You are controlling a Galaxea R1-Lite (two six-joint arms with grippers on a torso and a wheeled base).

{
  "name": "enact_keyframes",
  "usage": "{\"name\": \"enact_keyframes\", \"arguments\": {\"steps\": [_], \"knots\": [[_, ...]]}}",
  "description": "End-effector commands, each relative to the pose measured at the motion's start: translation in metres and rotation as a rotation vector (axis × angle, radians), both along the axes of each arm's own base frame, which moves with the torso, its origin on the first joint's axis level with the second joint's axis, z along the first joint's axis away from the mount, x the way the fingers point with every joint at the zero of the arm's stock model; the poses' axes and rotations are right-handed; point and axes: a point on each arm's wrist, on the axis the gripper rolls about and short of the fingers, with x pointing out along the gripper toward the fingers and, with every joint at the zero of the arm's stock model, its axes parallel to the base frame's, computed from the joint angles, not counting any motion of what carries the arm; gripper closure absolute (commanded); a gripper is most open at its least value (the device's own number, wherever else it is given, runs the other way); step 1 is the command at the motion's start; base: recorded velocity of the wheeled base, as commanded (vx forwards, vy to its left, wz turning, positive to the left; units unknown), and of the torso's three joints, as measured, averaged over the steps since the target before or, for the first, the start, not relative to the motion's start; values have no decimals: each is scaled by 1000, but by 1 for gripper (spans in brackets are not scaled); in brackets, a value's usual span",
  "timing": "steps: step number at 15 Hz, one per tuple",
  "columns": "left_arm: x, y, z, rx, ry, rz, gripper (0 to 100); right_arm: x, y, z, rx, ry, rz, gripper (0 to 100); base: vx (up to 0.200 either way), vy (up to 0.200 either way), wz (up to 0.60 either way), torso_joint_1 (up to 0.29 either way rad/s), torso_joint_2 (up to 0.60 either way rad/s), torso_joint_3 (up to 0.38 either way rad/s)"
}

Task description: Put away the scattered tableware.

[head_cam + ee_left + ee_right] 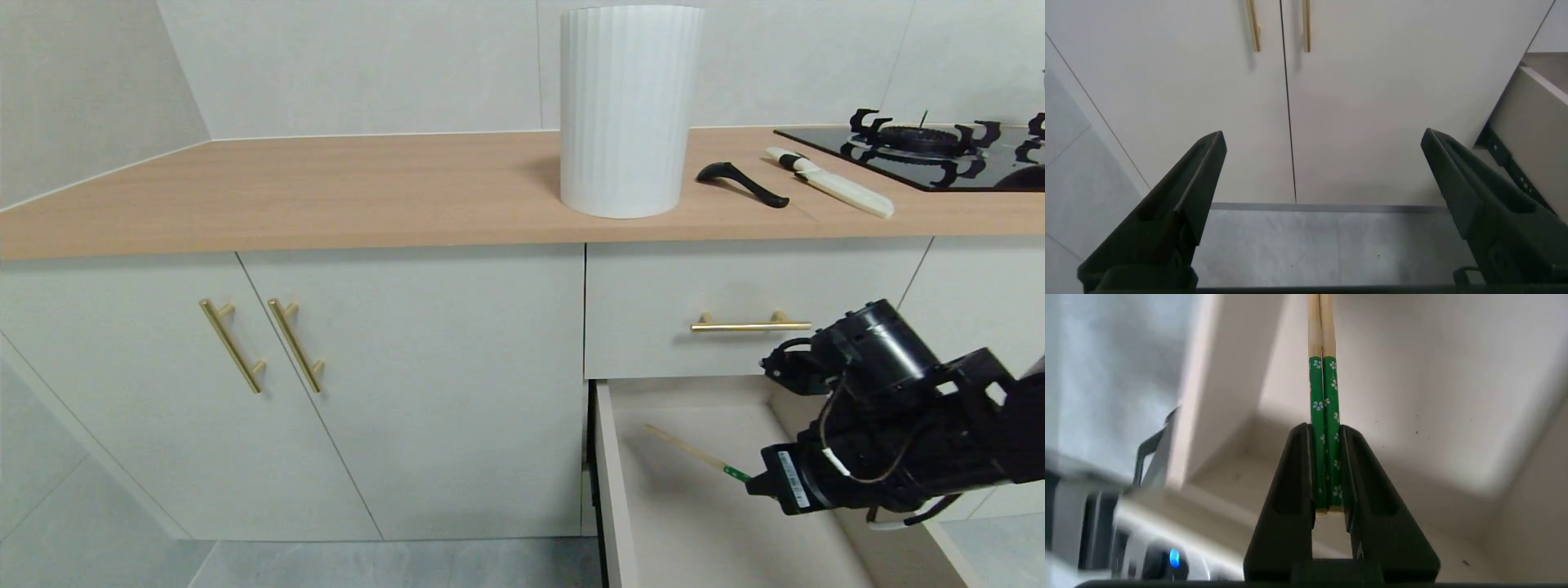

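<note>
right: your right gripper (751, 483) (1325, 438) is clamped on the green-ended chopsticks (691, 449) (1323, 351), poking out over the open drawer (609, 465) | left: your left gripper (1323, 144) has jaws spread wide, facing the cabinet doors (1372, 98) | knife (833, 184) sits on the countertop (326, 188)

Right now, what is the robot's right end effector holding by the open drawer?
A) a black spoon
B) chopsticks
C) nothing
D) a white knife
B: the right end effector is shut on green-ended chopsticks, their tips pointing into the open drawer.
</note>
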Motion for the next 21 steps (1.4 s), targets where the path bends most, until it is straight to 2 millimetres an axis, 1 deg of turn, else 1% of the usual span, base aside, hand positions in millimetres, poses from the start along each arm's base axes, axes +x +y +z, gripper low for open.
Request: {"name": "enact_keyframes", "arguments": {"steps": [1,2,4,5,8,10,13,14,15,18,20,21], "knots": [[0,0,0,0,1,1,0,27,24,-46,-72,62,-91,100,0,0,0,0,0,0],[0,0,0,0,1,1,0,30,26,-50,-80,56,-102,100,0,0,0,0,0,0],[0,0,0,0,1,1,0,42,33,-75,-129,47,-134,100,0,0,0,0,0,0],[0,0,0,0,1,1,0,45,34,-81,-126,50,-142,100,0,0,0,0,0,0],[0,0,0,0,1,1,0,48,37,-95,-144,77,-144,100,0,0,0,0,0,0],[0,0,0,0,1,1,0,52,39,-108,-157,90,-143,100,0,0,0,0,0,0],[0,0,0,0,1,1,0,56,41,-123,-165,103,-143,100,0,0,0,0,0,0],[0,0,0,0,1,1,0,56,41,-124,-165,103,-143,100,0,0,0,0,0,0],[0,0,0,0,1,1,0,57,42,-129,-171,110,-142,100,0,0,0,0,0,0],[0,0,0,0,1,1,0,59,43,-155,-201,153,-141,100,0,0,0,0,0,0],[0,0,0,0,1,1,0,62,45,-167,-193,140,-141,100,0,0,0,0,0,0],[0,0,0,0,1,1,0,62,45,-169,-194,142,-142,100,0,0,0,0,0,0]]}}
